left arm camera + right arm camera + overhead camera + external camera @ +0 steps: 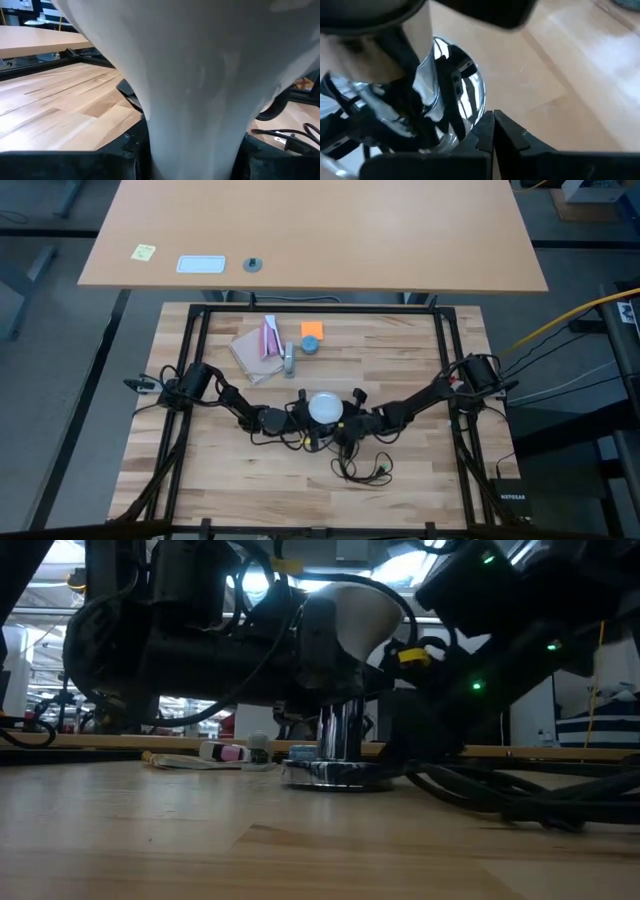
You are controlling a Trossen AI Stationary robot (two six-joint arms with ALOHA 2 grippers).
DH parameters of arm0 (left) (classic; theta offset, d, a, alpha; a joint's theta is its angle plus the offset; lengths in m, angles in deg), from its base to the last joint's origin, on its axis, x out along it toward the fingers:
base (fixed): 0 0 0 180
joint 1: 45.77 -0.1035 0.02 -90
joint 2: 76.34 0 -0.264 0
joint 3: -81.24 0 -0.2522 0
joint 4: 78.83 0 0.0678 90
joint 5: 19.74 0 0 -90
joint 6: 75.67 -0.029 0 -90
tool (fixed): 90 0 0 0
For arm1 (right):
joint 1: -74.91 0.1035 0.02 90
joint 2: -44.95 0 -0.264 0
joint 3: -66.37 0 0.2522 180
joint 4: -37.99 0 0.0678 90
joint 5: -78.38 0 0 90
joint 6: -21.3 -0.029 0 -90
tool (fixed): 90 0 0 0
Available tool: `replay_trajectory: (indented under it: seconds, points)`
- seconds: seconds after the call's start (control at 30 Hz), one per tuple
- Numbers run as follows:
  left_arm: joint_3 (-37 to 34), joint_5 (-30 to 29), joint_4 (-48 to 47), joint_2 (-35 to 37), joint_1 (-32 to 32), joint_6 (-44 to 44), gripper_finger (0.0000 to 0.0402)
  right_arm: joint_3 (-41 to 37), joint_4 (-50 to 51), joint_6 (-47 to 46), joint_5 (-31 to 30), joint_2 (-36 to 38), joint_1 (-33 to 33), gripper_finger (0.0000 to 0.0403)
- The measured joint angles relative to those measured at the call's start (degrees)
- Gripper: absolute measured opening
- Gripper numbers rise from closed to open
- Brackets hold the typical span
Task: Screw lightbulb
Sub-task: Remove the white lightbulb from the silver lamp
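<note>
Frosted white lightbulb (195,90) clamped at its neck between left gripper (290,418) fingers, held upright, globe up, over chrome socket (330,772) at bench centre, slightly toward the near edge. Right gripper (345,426) low beside the socket base; cannot tell whether pinched on it. Black cord (362,470) trailing toward the near edge. Judged mid-task: bulb apparently seated, threading depth hidden, turns probably remaining.

A: High cam straight down, lightbulb (324,408) mid-table. Low cam?
B: Table height, level, near it (355,615). Left wrist cam nearly touching; right wrist beside its socket (452,95).
</note>
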Motion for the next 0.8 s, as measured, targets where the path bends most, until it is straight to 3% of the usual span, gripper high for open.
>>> replay_trajectory:
  seconds: [0.2, 0.43, 0.8]
  points:
    - [-0.21, -2.1, -0.27, -0.09, -0.36, -0.97, 0.0152, 0.02, -1.97, -5.11, -0.41, -0.1, 3.68, 0.0009]
    - [-0.07, -2.48, -1.05, -0.02, -0.83, -0.29, 0.0152, 0.11, -7.7, -2.81, -1.01, -0.08, 5.3, 0.0009]
    - [-0.11, -0.18, -0.77, 0.09, -0.02, -0.34, 0.0152, 0.11, 10.25, -3.42, -11.99, 5.79, 4.81, 0.0009]
